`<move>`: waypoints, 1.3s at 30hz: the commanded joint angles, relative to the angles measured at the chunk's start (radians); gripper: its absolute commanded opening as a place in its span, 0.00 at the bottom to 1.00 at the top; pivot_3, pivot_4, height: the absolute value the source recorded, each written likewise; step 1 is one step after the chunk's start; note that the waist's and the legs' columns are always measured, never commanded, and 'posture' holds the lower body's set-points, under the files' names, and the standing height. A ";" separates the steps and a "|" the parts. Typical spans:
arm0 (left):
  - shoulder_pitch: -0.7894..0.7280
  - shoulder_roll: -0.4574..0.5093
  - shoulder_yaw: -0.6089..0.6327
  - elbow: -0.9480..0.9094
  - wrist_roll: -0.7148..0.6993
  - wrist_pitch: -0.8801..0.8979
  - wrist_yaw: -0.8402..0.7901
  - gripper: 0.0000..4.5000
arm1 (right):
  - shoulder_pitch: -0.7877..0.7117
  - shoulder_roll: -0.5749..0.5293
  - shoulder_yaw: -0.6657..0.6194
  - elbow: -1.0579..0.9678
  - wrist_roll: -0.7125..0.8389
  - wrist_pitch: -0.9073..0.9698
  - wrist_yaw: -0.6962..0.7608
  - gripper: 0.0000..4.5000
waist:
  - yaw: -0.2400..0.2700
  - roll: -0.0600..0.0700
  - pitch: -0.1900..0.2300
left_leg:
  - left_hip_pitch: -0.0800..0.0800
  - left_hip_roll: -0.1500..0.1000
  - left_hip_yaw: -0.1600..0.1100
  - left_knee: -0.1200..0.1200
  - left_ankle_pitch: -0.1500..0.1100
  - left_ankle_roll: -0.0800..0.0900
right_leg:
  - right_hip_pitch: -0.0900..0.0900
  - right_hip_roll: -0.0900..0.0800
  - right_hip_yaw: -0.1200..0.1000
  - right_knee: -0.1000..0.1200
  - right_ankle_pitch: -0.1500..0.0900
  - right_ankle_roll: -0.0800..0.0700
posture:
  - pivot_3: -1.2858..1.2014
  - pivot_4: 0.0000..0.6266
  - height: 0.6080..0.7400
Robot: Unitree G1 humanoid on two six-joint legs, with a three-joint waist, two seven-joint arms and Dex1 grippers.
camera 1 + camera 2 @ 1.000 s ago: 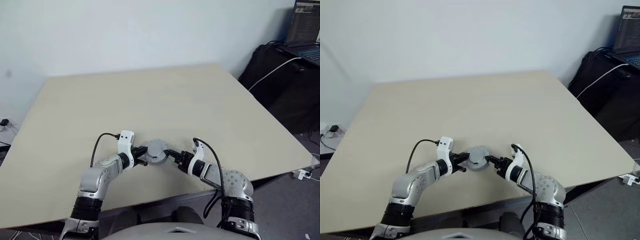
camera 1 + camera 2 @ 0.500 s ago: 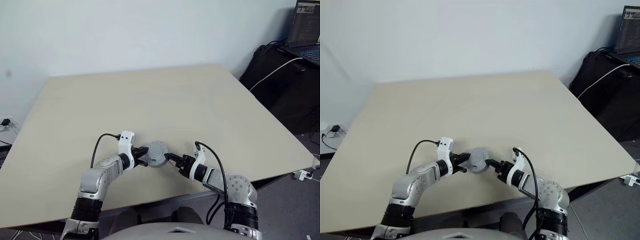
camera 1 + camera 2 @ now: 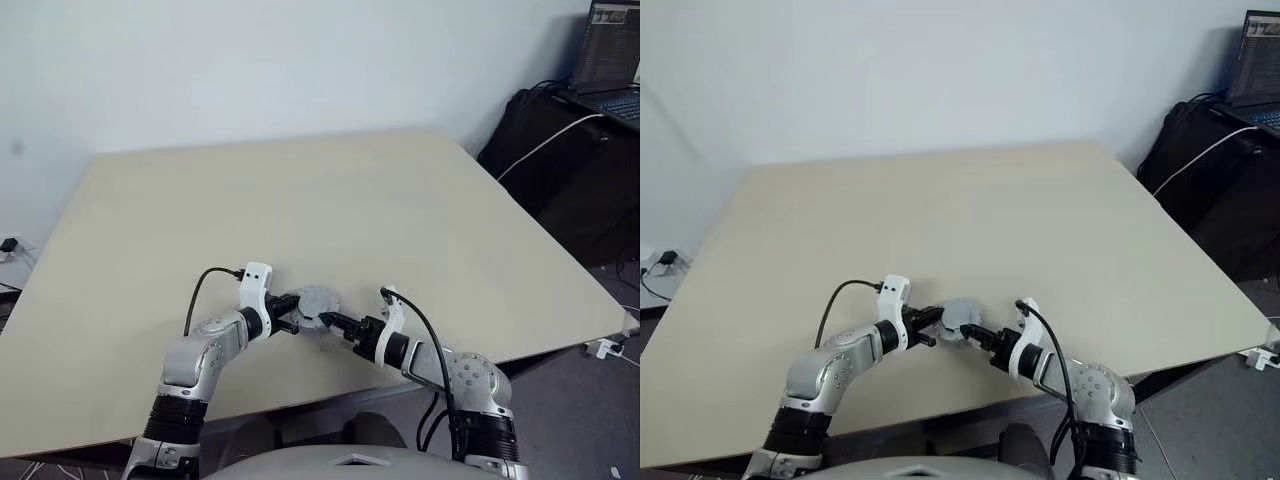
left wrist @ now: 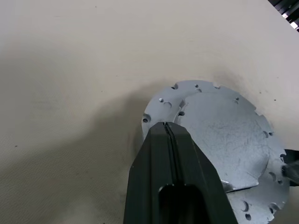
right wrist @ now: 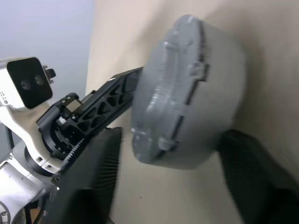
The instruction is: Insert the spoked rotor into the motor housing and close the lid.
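Left wrist view: left hand (image 4: 169, 128) pressed together, tips on lid (image 4: 219, 135) atop motor housing (image 5: 219, 126), near worktop (image 3: 300, 210) front edge. Right hand (image 5: 170, 186) spread wide, flanking housing.

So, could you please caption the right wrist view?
Open right gripper straddling the closed motor housing, left gripper opposite.

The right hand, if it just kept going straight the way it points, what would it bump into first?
Most likely the round grey metal motor assembly on the beige table. The right hand has its fingers spread on either side of it, with the left hand just beyond.
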 commanded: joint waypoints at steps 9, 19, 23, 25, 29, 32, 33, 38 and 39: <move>0.014 -0.005 -0.035 -0.001 0.000 0.019 -0.007 0.00 | -0.041 0.051 -0.020 -0.006 0.039 -0.048 -0.007 1.00 | -0.003 0.000 0.000 | 0.000 0.000 0.000 0.000 0.000 0.000 | -0.001 0.000 0.000 0.000 -0.002 0.004 | 0.52 0.00 1.00; 0.016 -0.004 -0.035 -0.002 -0.002 0.018 -0.006 0.00 | -0.001 0.035 -0.034 -0.041 0.080 -0.003 0.000 0.63 | -0.002 0.000 0.000 | 0.000 0.000 0.000 -0.002 0.000 0.000 | -0.001 0.000 0.000 0.000 -0.001 -0.001 | 0.52 0.00 1.00; 0.017 -0.005 -0.037 0.001 -0.002 0.017 -0.005 0.00 | -0.001 0.032 -0.035 -0.041 0.082 0.000 -0.002 0.35 | 0.000 0.000 0.000 | 0.000 0.000 0.000 -0.004 0.000 0.000 | -0.001 0.000 0.000 -0.001 -0.002 -0.001 | 0.52 0.00 1.00; 0.017 -0.005 -0.037 0.000 -0.002 0.018 -0.005 0.00 | -0.003 0.030 -0.034 -0.040 0.083 0.001 -0.003 0.28 | 0.000 0.000 0.000 | 0.000 -0.001 0.000 -0.005 0.000 0.000 | -0.001 0.000 0.000 -0.001 -0.002 -0.001 | 0.52 0.00 1.00; 0.019 -0.006 -0.035 -0.002 -0.001 0.019 -0.004 0.00 | -0.003 0.029 -0.029 -0.038 0.081 0.000 -0.004 0.28 | 0.000 0.000 0.000 | 0.000 -0.001 0.000 -0.004 0.000 0.000 | -0.001 0.000 0.000 -0.001 -0.002 -0.001 | 0.52 0.00 1.00; 0.021 -0.006 -0.034 -0.005 -0.002 0.019 -0.004 0.00 | 0.000 0.033 -0.028 -0.038 0.080 -0.003 -0.005 0.28 | 0.000 0.000 0.000 | 0.000 -0.001 0.000 -0.004 0.000 0.000 | -0.001 0.000 0.000 -0.001 -0.002 -0.001 | 0.52 0.00 1.00; 0.023 -0.006 -0.033 -0.006 -0.002 0.019 -0.004 0.00 | 0.003 0.035 -0.027 -0.039 0.080 -0.004 -0.005 0.28 | 0.000 0.000 0.000 | 0.000 -0.001 0.000 -0.004 0.000 0.000 | -0.001 0.000 0.000 -0.001 -0.002 -0.001 | 0.52 0.00 1.00; 0.032 -0.011 -0.023 -0.025 -0.010 0.014 -0.001 0.00 | 0.017 0.042 -0.025 -0.045 0.083 -0.001 -0.008 0.28 | -0.002 0.000 0.000 | 0.000 -0.001 0.000 -0.004 0.000 0.000 | -0.001 0.000 0.000 -0.001 -0.002 -0.001 | 0.52 0.00 1.00; 0.034 -0.013 -0.019 -0.032 -0.013 0.008 -0.001 0.00 | 0.019 0.043 -0.026 -0.045 0.084 -0.001 -0.009 0.28 | -0.002 0.000 0.000 | 0.000 -0.001 0.000 -0.004 0.000 0.000 | -0.001 0.000 0.000 -0.001 -0.002 -0.001 | 0.52 0.00 1.00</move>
